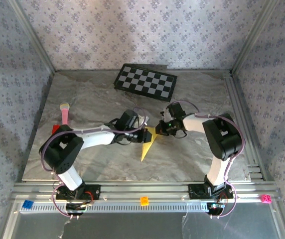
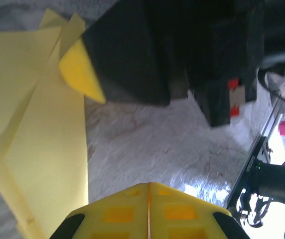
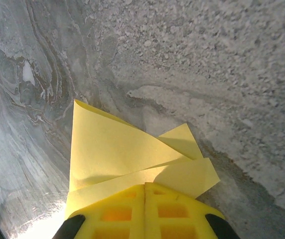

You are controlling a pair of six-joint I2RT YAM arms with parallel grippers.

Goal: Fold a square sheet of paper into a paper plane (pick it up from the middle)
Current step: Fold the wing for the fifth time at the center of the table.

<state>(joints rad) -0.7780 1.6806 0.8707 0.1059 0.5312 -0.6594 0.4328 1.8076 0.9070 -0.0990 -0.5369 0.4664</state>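
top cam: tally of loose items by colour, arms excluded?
Yellow: 1, folded paper
Black-and-white: 1, checkerboard
Pink: 2, pink stick and pink block
Red: 1, red piece, partly hidden by the left arm
Blue: 1, blue block
Orange: 1, orange block
Total: 7

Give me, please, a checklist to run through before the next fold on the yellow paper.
1. Left tool shut: ok.
2. Right tool shut, with its tip at the paper's edge: ok.
3. Yellow paper folded, with its narrow point toward the arm bases: ok.
4. Paper pinned under the right tool: cannot tell.
5. Left tool on the paper: not ok, the paper lies beside it.
6. Checkerboard well apart from the paper on the table: ok.
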